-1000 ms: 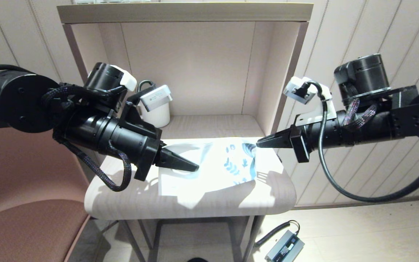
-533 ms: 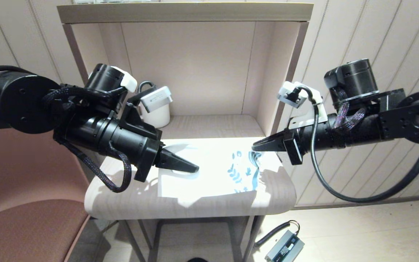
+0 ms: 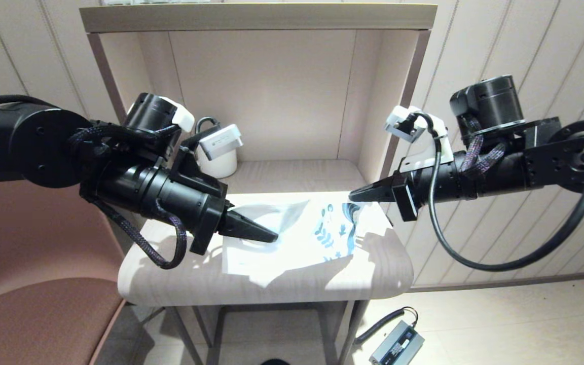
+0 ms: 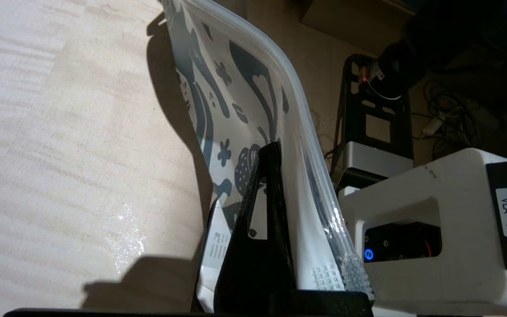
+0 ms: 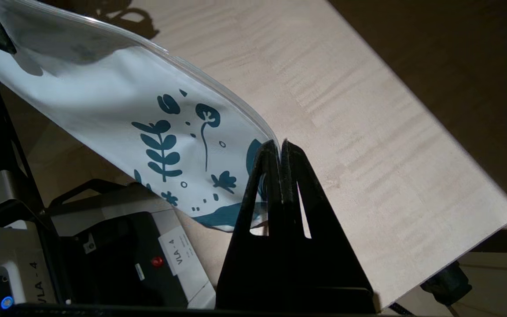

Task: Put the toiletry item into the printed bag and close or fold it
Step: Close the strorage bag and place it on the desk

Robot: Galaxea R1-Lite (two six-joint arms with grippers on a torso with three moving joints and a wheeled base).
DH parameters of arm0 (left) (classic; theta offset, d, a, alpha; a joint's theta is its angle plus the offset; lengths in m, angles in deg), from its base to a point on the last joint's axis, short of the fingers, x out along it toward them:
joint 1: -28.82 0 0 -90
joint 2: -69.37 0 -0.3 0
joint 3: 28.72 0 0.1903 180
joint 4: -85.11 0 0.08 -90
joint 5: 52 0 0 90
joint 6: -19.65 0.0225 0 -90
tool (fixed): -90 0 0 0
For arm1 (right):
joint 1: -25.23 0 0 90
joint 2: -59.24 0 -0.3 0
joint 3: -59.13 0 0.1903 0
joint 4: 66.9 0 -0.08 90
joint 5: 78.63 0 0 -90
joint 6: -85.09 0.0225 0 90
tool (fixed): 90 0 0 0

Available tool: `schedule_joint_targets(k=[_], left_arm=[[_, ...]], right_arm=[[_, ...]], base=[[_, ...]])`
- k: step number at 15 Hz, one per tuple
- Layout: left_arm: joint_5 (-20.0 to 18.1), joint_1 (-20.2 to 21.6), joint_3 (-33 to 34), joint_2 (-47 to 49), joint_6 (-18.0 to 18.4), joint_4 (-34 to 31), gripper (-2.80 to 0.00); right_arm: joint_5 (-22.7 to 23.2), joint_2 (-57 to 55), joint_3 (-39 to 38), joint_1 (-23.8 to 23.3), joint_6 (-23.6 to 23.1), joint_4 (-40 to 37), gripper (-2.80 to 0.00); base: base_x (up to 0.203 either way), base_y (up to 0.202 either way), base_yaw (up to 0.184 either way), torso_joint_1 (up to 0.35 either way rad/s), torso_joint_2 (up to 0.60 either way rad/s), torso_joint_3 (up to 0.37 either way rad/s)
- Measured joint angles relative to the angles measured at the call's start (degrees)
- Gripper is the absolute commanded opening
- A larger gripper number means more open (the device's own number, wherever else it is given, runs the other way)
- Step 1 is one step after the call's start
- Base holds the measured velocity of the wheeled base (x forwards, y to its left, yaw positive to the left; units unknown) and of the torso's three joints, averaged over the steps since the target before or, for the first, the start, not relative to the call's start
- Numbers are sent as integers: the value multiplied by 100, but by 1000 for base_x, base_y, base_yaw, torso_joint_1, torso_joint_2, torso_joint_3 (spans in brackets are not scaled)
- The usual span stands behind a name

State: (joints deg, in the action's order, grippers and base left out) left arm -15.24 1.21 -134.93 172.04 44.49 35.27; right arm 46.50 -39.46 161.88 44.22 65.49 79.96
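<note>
The printed bag hangs stretched between my two grippers over the small wooden table. Its far long edge is raised and its near edge hangs free above the tabletop. My left gripper is shut on the plain white end of the bag, where the left gripper pinches the upper edge. My right gripper is shut on the corner of the teal leaf-printed end, shown by the right gripper with its fingers pressed together. The slim white toiletry item is out of view.
A white ribbed mug stands at the back left of the alcove, behind my left wrist. Alcove walls close in the back and both sides. A pinkish chair sits at the left, and a power brick lies on the floor.
The bag stayed held up between my grippers and only shifted and changed its tilt a little. My right gripper moved left, dipped, then rose slightly. The left gripper barely moved.
</note>
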Motion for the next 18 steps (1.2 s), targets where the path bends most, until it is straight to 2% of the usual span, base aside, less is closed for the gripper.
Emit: schedule_joint_targets(k=[15, 16, 18], left_arm=[[-4, 2, 7, 71, 18, -1, -280], [-3, 2, 11, 71, 16, -1, -280], [-2, 2, 13, 69, 17, -2, -280]], right_arm=[[-18, 60, -138, 44, 8, -25, -280], [-37, 63, -145, 46, 3, -11, -11], [-36, 69, -172, 51, -8, -7, 0]], base=[[0, 0, 0, 0, 0, 0], [0, 0, 0, 0, 0, 0], [0, 0, 0, 0, 0, 0]])
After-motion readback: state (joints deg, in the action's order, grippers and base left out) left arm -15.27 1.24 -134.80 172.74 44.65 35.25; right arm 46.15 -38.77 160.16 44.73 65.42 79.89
